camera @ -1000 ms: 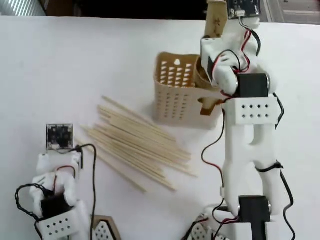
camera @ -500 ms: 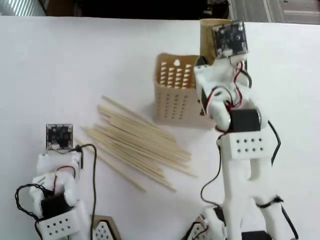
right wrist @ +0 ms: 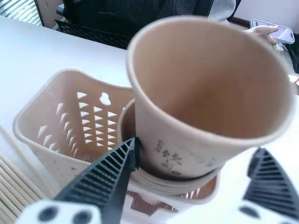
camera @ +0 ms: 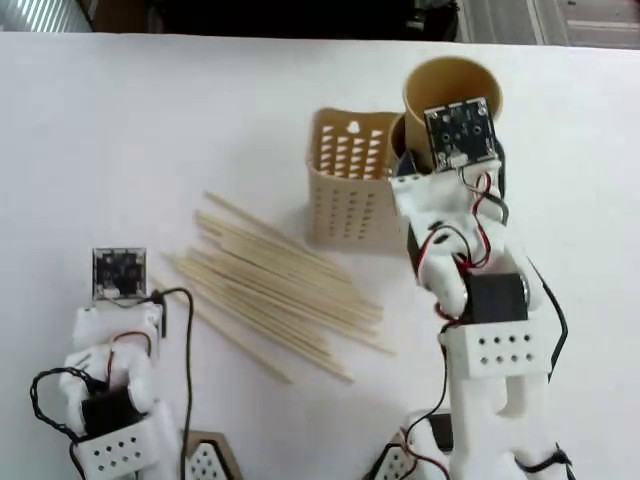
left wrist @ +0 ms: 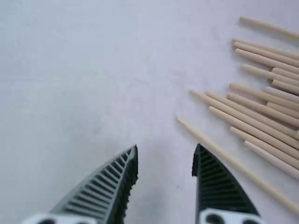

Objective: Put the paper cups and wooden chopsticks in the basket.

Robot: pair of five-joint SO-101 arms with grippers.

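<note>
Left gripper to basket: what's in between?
The pile of wooden chopsticks lies spread between the left gripper and the basket, as the high view shows.

right gripper (right wrist: 197, 147) pulled back toward its base, paper cup (camera: 452, 88) lowered into basket (camera: 345, 190), mouth now showing

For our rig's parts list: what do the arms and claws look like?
The left arm and right arm are white with black motor blocks, perforated panels and red-and-black cables. The left claw and right claw have dark, ribbed, pointed fingers.
</note>
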